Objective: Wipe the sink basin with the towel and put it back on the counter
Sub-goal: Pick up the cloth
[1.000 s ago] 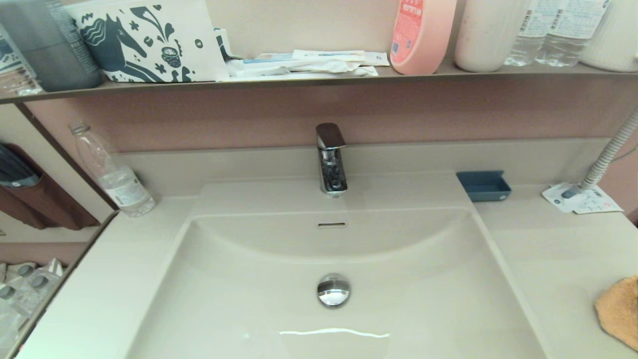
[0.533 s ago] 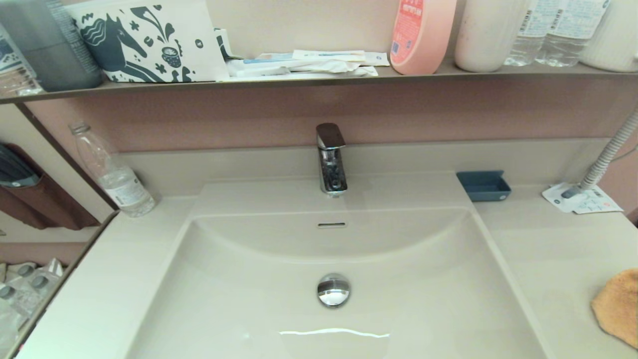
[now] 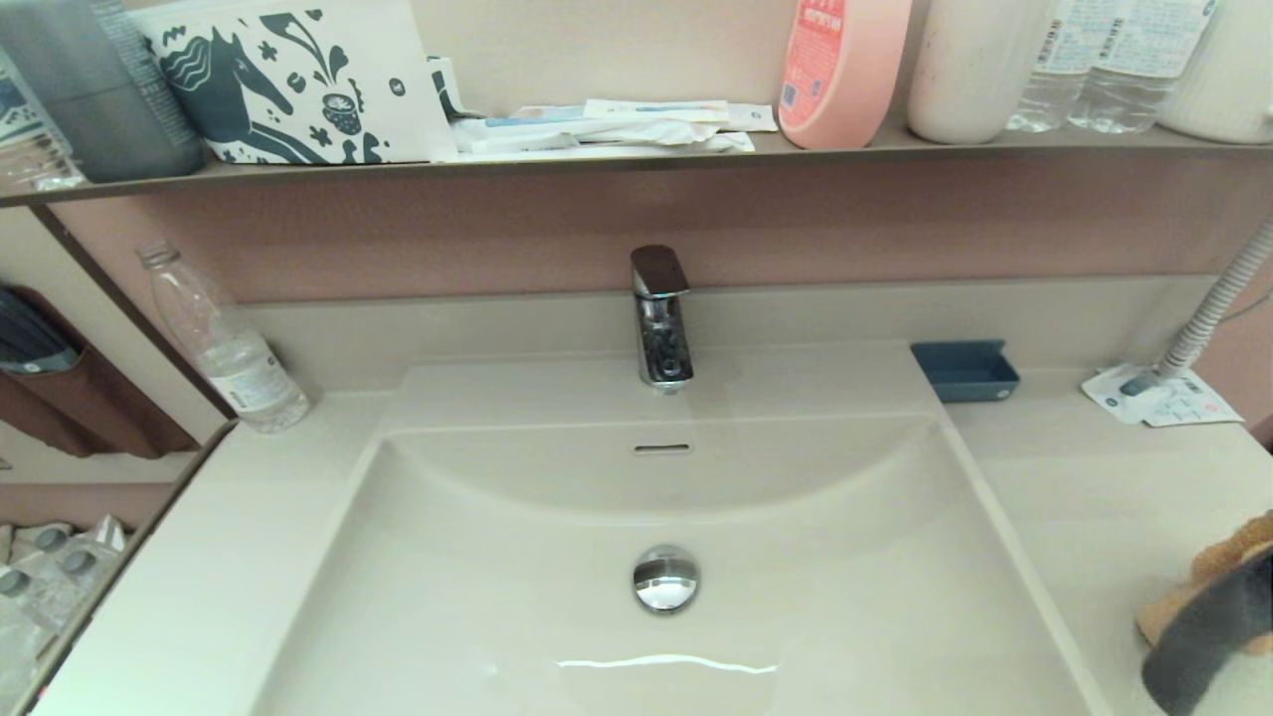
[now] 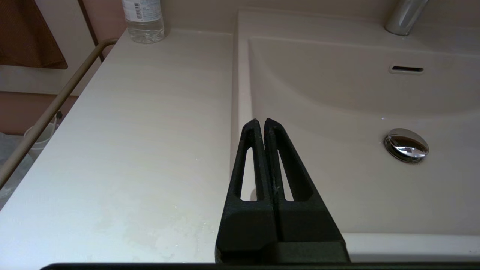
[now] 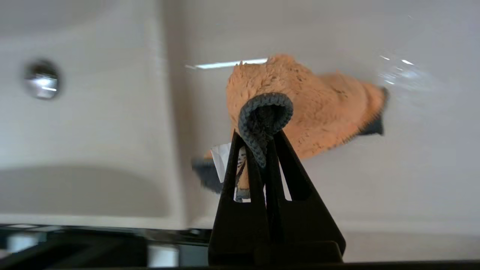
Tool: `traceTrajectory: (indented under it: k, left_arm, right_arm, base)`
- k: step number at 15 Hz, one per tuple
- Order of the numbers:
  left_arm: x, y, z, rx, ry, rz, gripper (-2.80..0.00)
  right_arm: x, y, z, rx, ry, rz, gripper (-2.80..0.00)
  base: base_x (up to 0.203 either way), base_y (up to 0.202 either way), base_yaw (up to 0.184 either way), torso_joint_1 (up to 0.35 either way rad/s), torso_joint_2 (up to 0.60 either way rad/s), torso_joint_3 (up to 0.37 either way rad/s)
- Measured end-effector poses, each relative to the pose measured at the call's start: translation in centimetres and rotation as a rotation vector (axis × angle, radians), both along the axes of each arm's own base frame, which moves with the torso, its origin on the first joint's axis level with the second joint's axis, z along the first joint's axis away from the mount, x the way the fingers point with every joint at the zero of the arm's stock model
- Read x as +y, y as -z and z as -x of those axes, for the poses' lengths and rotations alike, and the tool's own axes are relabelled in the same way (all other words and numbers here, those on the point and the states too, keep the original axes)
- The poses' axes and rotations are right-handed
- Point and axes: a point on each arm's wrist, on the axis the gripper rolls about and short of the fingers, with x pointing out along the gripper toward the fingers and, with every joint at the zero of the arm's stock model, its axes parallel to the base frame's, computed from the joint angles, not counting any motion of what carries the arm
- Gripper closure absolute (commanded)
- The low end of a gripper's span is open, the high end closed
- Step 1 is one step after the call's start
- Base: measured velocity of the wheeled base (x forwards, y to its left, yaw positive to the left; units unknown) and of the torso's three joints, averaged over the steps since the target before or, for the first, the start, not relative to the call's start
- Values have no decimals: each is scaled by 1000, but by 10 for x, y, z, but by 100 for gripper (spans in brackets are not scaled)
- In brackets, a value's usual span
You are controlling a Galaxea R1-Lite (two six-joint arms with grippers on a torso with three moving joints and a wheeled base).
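Dusty-pink wall (image 3: pixel 895 234) behind the vanity, crossed by a thin dark brown shelf (image 3: pixel 617 159). Crowded along that shelf: a grey container (image 3: pixel 90 89), a white pouch printed with a dark horse (image 3: pixel 288 80), flat white packets (image 3: pixel 607 124), a pink bottle (image 3: pixel 840 65), a cream jar (image 3: pixel 970 65), 2 clear water bottles (image 3: pixel 1104 60). Lower down, a clear plastic bottle (image 3: pixel 224 348) leaning at the left corner, a small blue tray (image 3: pixel 965 370), a corrugated hose (image 3: pixel 1218 303) over a printed card (image 3: pixel 1159 398). At far left, a brown cloth (image 3: pixel 90 398) hanging. A streak of overhead light mirrored on glossy cream.
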Motion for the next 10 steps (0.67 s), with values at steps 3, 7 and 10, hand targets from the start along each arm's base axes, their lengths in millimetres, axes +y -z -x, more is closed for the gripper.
traceTrajectory:
  k: [3,7,10]
  left_arm:
    - [0,0,0,-1,0,0,0]
    - [0,0,0,0,0,0,0]
    - [0,0,0,-1,0,-1,0]
  right_arm:
    - [34,-34,12,-96,-68,-102,0]
    - [68,-76,35,-184,-183,-272,0]
    - [88,-84,40,-141,-266,-369,0]
  base:
    - [0,0,0,0,0,0]
    - [0,0,0,0,0,0]
    - [0,0,0,0,0,0]
